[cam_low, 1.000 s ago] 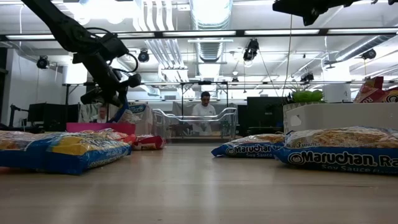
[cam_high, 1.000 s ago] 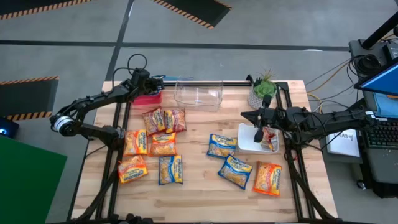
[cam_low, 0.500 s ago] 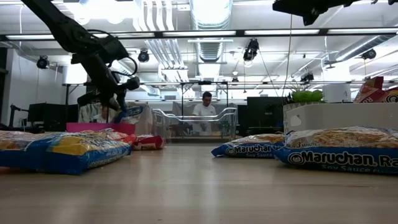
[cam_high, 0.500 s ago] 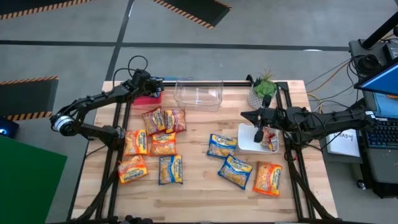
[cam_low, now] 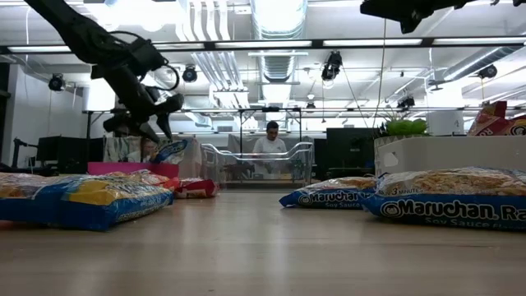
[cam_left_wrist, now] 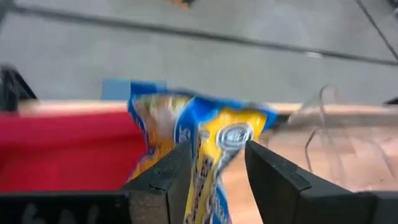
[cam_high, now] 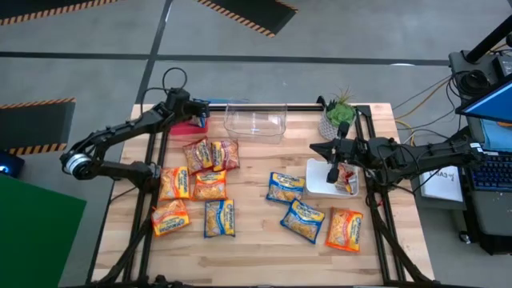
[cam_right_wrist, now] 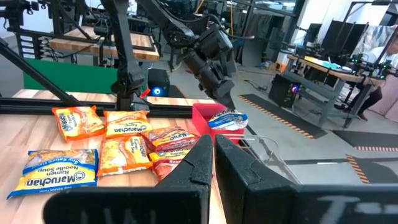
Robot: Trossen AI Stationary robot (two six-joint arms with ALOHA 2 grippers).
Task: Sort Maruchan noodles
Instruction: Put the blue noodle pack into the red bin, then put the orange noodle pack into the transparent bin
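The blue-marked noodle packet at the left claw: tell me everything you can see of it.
The blue-and-yellow printed plastic ramen packet looks crinkled and stands on edge between the left claw fingers, which sit slightly apart beside it. It hangs at the shallow red plastic bin at the table's far left corner, next to the clear plastic container. Whether it rests on the bin I cannot tell.

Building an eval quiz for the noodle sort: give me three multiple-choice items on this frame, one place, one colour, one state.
1. The blue-marked packet below the left tool is at:
A the red bin
B the clear bin
C the white tray
2. The tray under the right tool is:
A green
B white
C red
3. The right tool is:
A wide open
B gripping the plant
C shut
Key: A, the packet pokes out of that bin's top; B, its bare rim is white; C, its fingers meet.
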